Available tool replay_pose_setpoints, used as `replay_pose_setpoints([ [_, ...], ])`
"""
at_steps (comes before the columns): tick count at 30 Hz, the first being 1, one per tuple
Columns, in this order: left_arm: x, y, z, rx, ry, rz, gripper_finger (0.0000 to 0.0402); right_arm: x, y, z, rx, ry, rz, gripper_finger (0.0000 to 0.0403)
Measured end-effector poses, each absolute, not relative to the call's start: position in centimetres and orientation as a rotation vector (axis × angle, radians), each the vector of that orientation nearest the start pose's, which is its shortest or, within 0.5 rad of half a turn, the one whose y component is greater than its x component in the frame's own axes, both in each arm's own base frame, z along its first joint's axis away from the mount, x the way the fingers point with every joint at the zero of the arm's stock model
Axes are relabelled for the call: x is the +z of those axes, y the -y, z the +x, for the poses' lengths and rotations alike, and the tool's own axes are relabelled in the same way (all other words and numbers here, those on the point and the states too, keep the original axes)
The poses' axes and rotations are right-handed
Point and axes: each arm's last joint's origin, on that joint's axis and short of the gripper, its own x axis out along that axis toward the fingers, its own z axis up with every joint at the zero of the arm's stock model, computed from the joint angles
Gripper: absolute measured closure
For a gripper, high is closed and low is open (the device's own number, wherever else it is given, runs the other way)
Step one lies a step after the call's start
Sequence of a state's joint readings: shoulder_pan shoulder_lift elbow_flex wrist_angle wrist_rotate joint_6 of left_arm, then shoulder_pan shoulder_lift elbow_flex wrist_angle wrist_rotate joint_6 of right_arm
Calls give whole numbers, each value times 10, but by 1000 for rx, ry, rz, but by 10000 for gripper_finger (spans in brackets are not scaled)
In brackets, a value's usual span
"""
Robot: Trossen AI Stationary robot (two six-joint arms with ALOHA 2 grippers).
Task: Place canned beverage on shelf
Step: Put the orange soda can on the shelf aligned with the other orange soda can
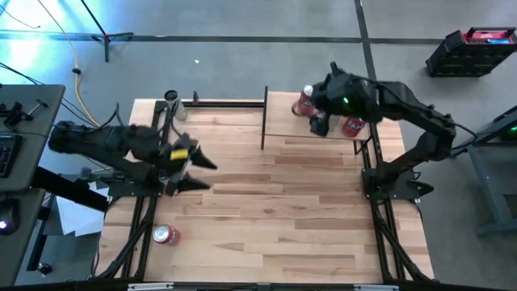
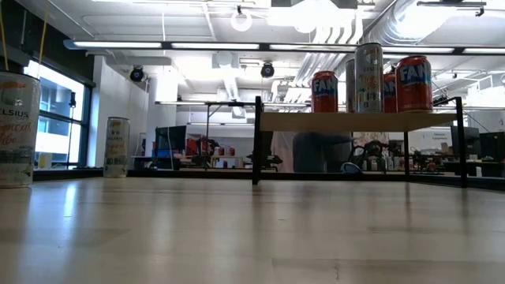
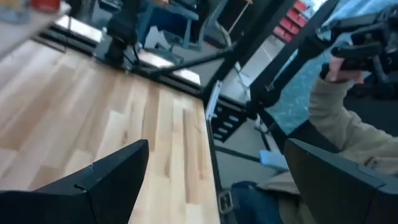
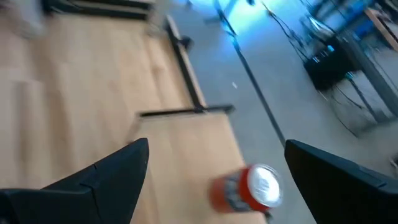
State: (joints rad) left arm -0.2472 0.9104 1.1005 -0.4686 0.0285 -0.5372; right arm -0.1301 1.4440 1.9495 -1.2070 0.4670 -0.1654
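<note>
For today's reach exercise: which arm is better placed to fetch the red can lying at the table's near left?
Left, probably. The left tool, open, hangs near that red can; the right tool is over the shelf.

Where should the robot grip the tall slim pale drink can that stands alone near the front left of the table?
Around the middle of the tall slim pale drink can, fingers level, coming sideways from the centre of the table. It stands upright with free wood around it. The open left gripper is nearer; the right gripper hangs over the shelf.
</note>
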Motion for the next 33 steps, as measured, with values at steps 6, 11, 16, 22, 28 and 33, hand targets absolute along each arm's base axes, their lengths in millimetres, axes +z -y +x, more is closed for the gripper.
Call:
replay_pose_setpoints([
  [6, 385, 91, 165, -244, -424, -587, 37, 477, -1, 238, -422, -696, -255, 41],
  [11, 369, 142, 162, -308, -567, -714, 37, 473, -38, 238, -388, -679, -245, 41],
  [16, 348, 188, 150, -310, -751, -847, 37, 469, -74, 234, -386, -635, -234, 41],
  [22, 340, 218, 121, -257, -830, -989, 37, 454, -112, 238, -406, -631, -233, 41],
  [28, 375, 238, 101, -246, -751, -976, 43, 436, -141, 249, -402, -645, -242, 41],
  [33, 374, 261, 103, -173, -842, -836, 56, 423, -156, 253, -420, -668, -264, 41],
])
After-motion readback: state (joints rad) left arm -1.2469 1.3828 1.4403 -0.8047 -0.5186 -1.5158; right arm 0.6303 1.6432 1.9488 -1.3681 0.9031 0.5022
